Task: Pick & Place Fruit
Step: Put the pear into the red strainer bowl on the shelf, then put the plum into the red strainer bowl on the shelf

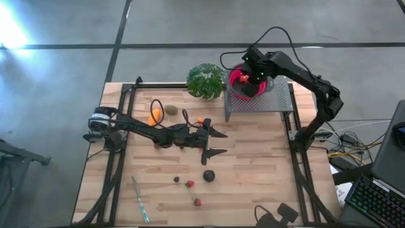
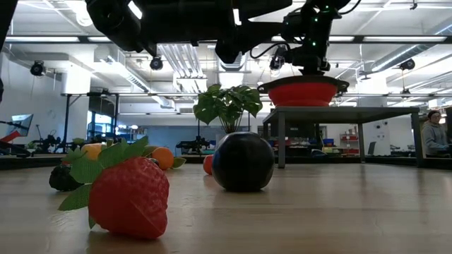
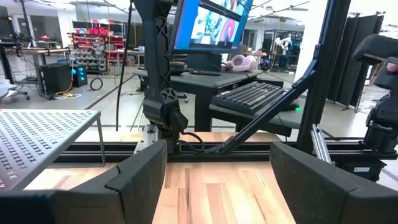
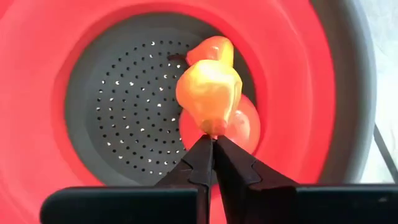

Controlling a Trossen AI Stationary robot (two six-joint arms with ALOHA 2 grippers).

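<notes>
My right gripper (image 4: 213, 140) hangs over the red bowl (image 4: 298, 81), fingers pointing down and shut on a yellow-orange fruit (image 4: 208, 93). The bowl (image 1: 235, 81) stands on a perforated metal stand (image 1: 272, 101) at the far right and holds a red fruit (image 4: 245, 124) and another yellow-orange piece (image 4: 214, 50). My left gripper (image 1: 218, 143) waits open and level over the table's middle, with nothing between its fingers. On the wood lie orange balls (image 1: 154, 117), a kiwi (image 1: 171, 109), a dark round fruit (image 1: 208, 175) and two strawberries (image 1: 190, 184). My right gripper pinches the narrow end (image 4: 213, 126) of the yellow-orange fruit between its two fingertips, coming steeply from above. The fruit hangs below the fingers inside the bowl's mouth. Whether it rests on the red fruit underneath, I cannot tell.
A leafy green plant (image 1: 205, 80) stands beside the stand at the far edge. A thin pale stick (image 1: 140, 199) lies near the front left. A black frame (image 1: 120, 126) runs along the table's sides. A small dark fruit (image 1: 176, 179) lies by the strawberries.
</notes>
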